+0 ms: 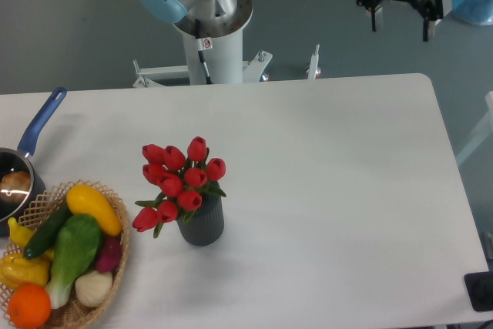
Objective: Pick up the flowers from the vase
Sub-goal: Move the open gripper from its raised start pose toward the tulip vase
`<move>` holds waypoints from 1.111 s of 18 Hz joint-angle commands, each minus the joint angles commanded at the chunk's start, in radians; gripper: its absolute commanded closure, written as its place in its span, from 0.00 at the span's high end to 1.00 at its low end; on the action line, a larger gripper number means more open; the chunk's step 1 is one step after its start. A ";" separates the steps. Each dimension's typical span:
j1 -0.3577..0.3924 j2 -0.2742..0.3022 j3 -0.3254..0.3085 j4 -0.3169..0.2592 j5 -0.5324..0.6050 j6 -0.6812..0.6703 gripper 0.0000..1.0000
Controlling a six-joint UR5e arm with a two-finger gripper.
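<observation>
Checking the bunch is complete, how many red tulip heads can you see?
10 tulip heads: all clustered above the vase, two drooping low on its left; more may be hidden underneath.

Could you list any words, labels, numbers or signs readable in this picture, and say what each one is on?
No text can be read here.
Small red-and-white sticker on the robot's white column: a sign, too small to make out.
Pale marking on the black gripper body: too blurred to read.
</observation>
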 joint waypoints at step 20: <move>-0.002 0.049 -0.140 -0.034 -0.420 -0.259 1.00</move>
